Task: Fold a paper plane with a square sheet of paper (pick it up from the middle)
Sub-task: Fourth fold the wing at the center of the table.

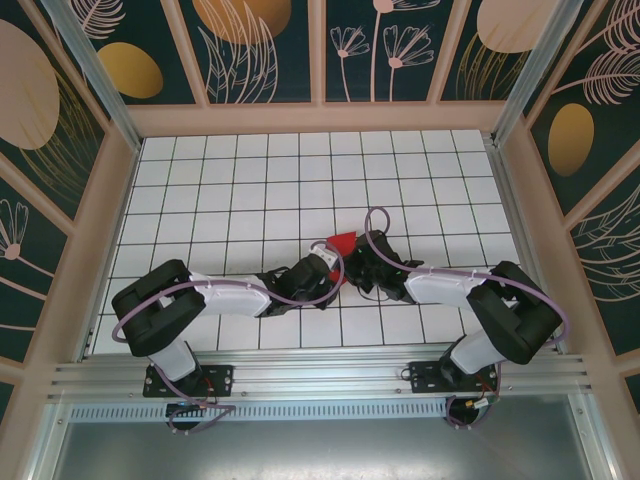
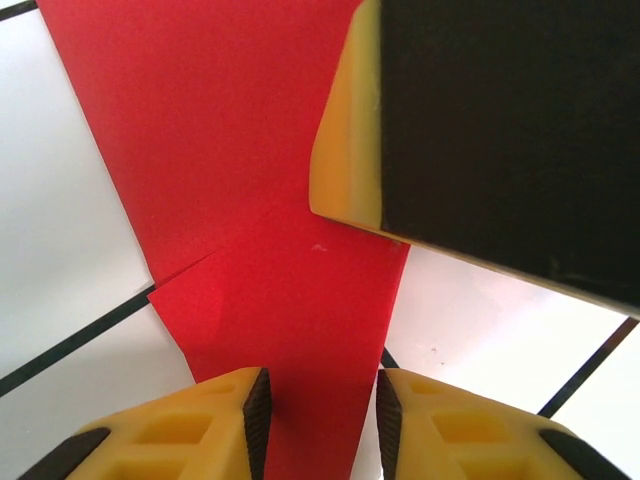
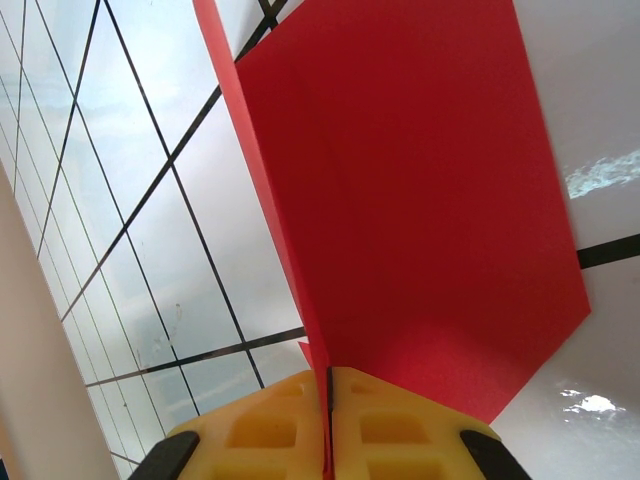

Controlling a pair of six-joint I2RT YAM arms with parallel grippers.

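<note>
Right end effector (image 3: 327, 385): clamped on paper (image 3: 420, 200) edge | Left end effector (image 2: 320, 405): part open over paper | Paper: red, creased, mid-worktop (image 1: 250, 180)

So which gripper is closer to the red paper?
Right. The right gripper is shut on the red paper, pinching its raised fold. The left gripper is open, straddling a strip of it without clamping.

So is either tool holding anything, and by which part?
The right tool pinches the paper along its upright fold; the left tool is open over it.
</note>
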